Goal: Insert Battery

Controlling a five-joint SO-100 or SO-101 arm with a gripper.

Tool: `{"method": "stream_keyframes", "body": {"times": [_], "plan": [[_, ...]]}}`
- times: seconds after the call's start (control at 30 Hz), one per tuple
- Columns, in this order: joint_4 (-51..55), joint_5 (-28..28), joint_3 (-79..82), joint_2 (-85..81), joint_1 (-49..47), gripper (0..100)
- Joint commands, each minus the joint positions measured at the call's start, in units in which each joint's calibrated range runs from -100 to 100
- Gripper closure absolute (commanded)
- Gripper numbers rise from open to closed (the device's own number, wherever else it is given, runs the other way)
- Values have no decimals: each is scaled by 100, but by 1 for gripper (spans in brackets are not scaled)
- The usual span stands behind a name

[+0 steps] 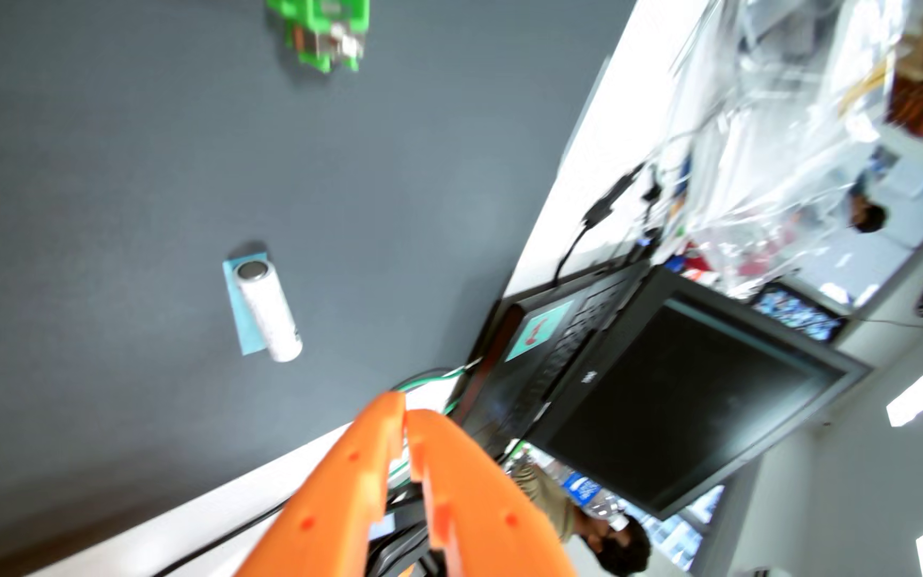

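Orange gripper (pixel 405 410) fingers are seen closest, coming up from the bottom middle of the wrist view. They are smooth plastic with little round holes, and the tips are pressed almost together. Nothing is held between them. Left of the middle, the battery (pixel 269 310) is laid on its side on a small blue pad (pixel 238 310), probably so it cannot roll away. It is a round white tube with a shiny metal end. At the top edge, left of the middle, a green plastic holder (pixel 319 33) with metal bits is set; the battery is likely meant to go in there. Both are rested on a flat dark grey mat (pixel 115 166), well apart. A black laptop (pixel 642 388) is placed on the right, off the mat.
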Motion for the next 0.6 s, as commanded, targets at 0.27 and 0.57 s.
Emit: {"method": "stream_keyframes", "body": {"times": [0.27, 0.57], "plan": [[-338, 884, -1941, 3956, 1460, 98], [-880, 1070, -2491, 5873, 1590, 94]]}}
